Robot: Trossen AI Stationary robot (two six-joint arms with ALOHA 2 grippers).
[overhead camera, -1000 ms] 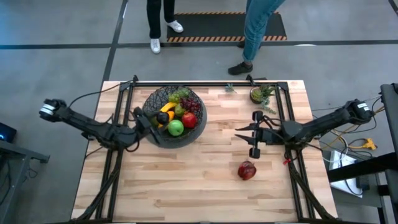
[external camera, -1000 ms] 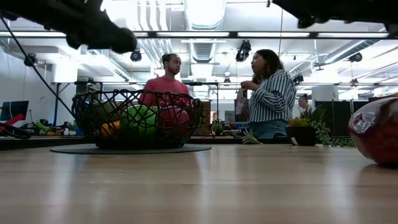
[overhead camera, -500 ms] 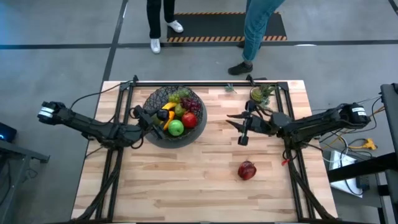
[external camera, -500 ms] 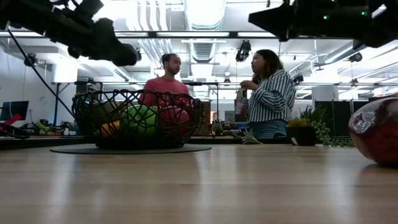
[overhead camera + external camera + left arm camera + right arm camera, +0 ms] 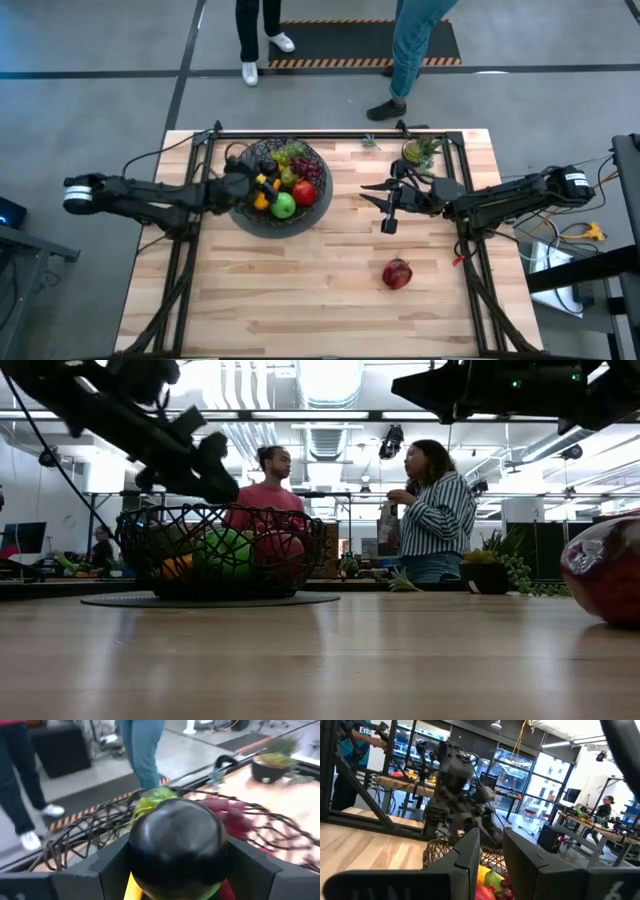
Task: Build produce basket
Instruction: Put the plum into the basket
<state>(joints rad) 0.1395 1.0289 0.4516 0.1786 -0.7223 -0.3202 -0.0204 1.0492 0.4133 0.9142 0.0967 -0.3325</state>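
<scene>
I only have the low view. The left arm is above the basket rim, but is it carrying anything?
Observer: Yes. The left wrist view shows the left gripper clamped on a round black fruit, over the basket.
Operator: Where is the right gripper?
Observer: The right gripper hangs over bare table, between the basket and the potted plant.
Operator: Any produce outside the basket?
Observer: One dark red fruit, alone on the wood, apart from the basket.

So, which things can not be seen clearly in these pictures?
- Black fruit in the left gripper, left wrist view: blurred and very near, its kind unclear.
- Basket contents, high view: the left arm covers the left side.
- Red fruit, low view: cut off by the picture's edge.
- Right gripper, low view: only a dark shape at the top.
</scene>
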